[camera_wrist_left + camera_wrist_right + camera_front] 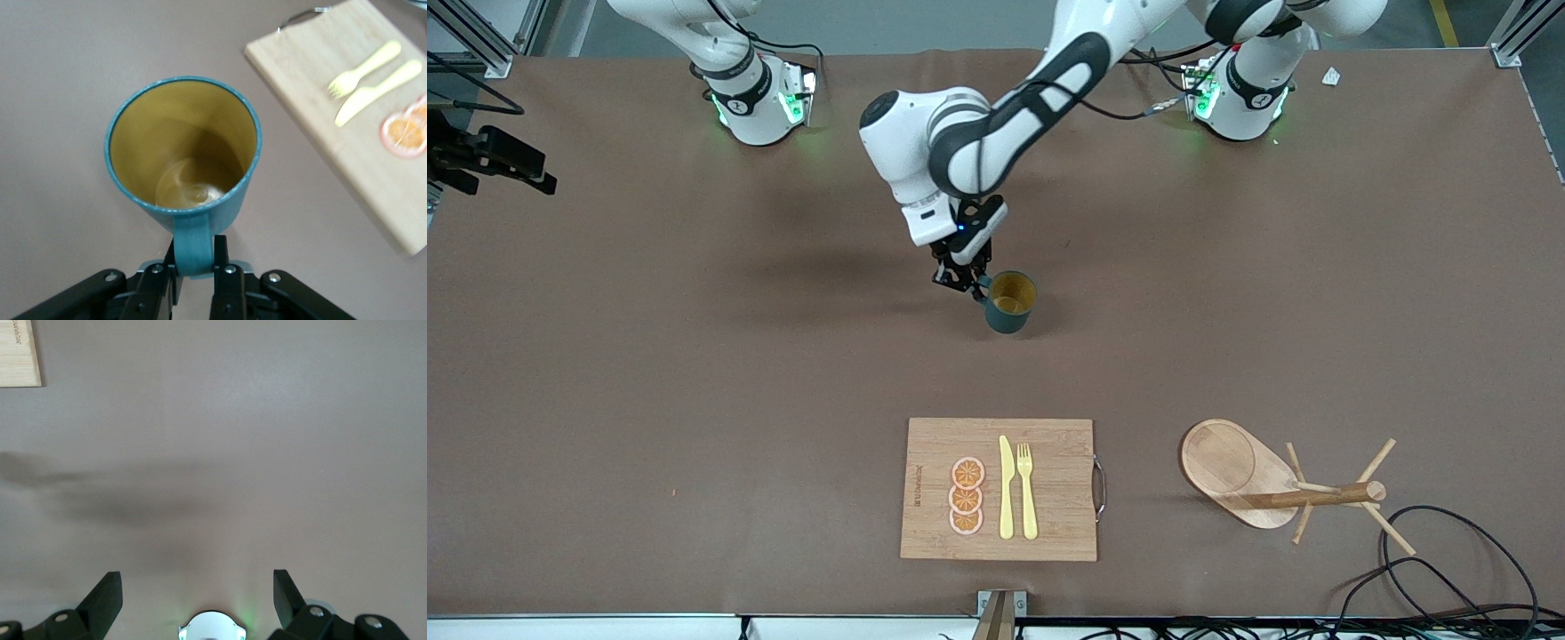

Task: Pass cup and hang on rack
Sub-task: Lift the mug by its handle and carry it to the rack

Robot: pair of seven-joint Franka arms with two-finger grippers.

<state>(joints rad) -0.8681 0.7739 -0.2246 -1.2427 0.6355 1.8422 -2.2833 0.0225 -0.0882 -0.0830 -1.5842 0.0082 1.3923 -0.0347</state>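
While your left gripper (194, 275) pinched the cup (1009, 302) by its handle, twelve o'clock of the cutting board (1049, 444), you needed a level lift; your right gripper (197, 593) waited open.

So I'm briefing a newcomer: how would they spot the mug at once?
Find the rectangular bamboo cutting board; farther from the front camera stands a small dark teal mug, handle pinched by the left gripper. Its mustard-yellow inside sets it apart.

A bamboo cutting board (999, 490) near the front camera carries three orange slices (967, 496), a yellow knife (1006, 488) and fork (1027, 490).
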